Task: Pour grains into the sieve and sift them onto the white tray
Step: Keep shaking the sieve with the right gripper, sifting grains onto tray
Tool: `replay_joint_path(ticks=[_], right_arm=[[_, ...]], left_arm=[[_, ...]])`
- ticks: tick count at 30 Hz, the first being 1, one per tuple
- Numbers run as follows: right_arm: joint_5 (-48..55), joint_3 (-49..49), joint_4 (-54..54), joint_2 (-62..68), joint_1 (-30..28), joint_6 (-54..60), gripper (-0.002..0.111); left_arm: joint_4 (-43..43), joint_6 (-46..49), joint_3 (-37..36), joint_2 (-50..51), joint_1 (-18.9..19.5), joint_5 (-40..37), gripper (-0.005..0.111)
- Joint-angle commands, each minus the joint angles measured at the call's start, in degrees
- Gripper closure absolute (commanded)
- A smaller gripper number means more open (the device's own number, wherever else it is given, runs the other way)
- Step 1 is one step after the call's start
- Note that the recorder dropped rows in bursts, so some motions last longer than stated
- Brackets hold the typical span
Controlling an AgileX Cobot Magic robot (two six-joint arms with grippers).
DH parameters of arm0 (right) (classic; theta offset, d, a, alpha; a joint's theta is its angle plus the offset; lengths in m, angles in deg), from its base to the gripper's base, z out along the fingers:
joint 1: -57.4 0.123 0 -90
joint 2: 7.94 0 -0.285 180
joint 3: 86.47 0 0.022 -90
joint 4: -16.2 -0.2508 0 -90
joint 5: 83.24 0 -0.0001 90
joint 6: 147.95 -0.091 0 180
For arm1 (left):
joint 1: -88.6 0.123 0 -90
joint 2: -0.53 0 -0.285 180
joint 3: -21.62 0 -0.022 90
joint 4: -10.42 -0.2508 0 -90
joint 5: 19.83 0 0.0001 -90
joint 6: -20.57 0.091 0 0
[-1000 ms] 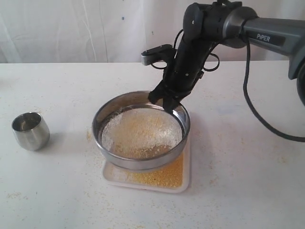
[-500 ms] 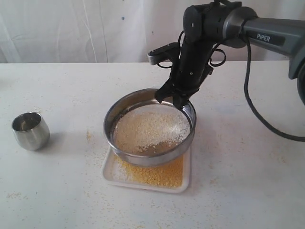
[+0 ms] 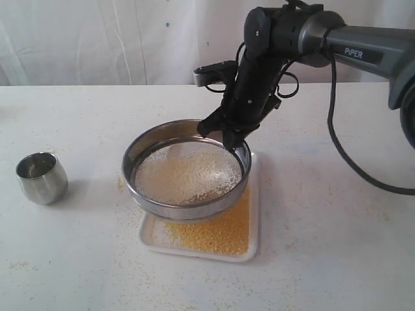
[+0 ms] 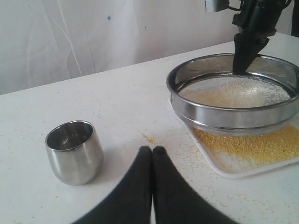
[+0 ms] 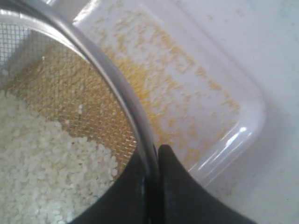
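My right gripper (image 3: 224,135) is shut on the far rim of the sieve (image 3: 188,211) and holds it slightly above the white tray (image 3: 194,253). In the right wrist view one finger of the right gripper (image 5: 152,155) sits inside the rim (image 5: 108,71) and one outside. Pale coarse grains (image 3: 185,173) lie on the mesh. Fine yellow grains (image 3: 220,234) cover the tray below, mostly at its near right. My left gripper (image 4: 153,150) is shut and empty, well above the table, facing the steel cup and the tray (image 4: 224,171); it does not show in the exterior view.
A small steel cup (image 3: 41,177) stands upright on the white table at the left, apart from the tray; it looks empty (image 4: 74,151). Spilled grains dot the table (image 3: 121,183) beside the tray. A white curtain hangs behind the table.
The right gripper swung the sieve to the right, then back to the left over the tray. The left gripper and the cup have not moved.
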Motion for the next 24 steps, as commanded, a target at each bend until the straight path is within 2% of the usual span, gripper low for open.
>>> replay_joint_path(ticks=[1,4,5,6,9,10,12,14,15,17,19,21,24], right_arm=[[5.23,0.28,-6.08,-1.00,-0.49,13.77,0.108],[-2.05,0.28,4.95,-1.00,-0.99,-5.56,0.108],[-2.26,0.28,6.54,-1.00,-0.99,-8.69,0.108],[-1.08,0.28,5.69,-1.00,-0.99,-7.49,0.108],[5.70,0.28,-8.36,-1.00,-0.99,15.07,0.108],[5.70,0.28,-9.84,-1.00,-0.99,17.41,0.108],[1.87,0.28,-2.86,-1.00,-1.33,8.01,0.108],[-1.45,0.28,5.45,-1.00,-1.57,-6.45,0.108],[-0.86,0.28,5.88,-1.00,-1.57,-7.78,0.108],[5.29,0.28,-1.89,-1.00,-1.57,4.71,0.108],[5.70,0.17,-9.01,-0.89,-1.57,18.66,0.108],[5.70,0.17,-4.99,-0.89,-1.86,12.50,0.108],[0.24,0.17,4.83,-1.09,-2.24,-5.48,0.108]], left_arm=[[0.21,0.21,-0.23,-0.32,-0.33,0.22,0.107],[0.21,0.21,-0.23,-0.32,-0.33,0.22,0.107],[0.21,0.21,-0.23,-0.32,-0.33,0.22,0.107],[0.21,0.21,-0.23,-0.32,-0.33,0.22,0.107],[0.21,0.21,-0.23,-0.32,-0.33,0.22,0.107],[0.21,0.21,-0.23,-0.32,-0.33,0.22,0.107],[0.21,0.21,-0.23,-0.32,-0.33,0.22,0.107],[0.21,0.21,-0.23,-0.32,-0.33,0.22,0.107],[0.21,0.21,-0.23,-0.32,-0.33,0.22,0.107],[0.21,0.21,-0.23,-0.32,-0.33,0.22,0.107],[0.21,0.21,-0.23,-0.32,-0.33,0.22,0.107],[0.21,0.21,-0.23,-0.32,-0.33,0.22,0.107],[0.21,0.21,-0.23,-0.32,-0.33,0.22,0.107]])
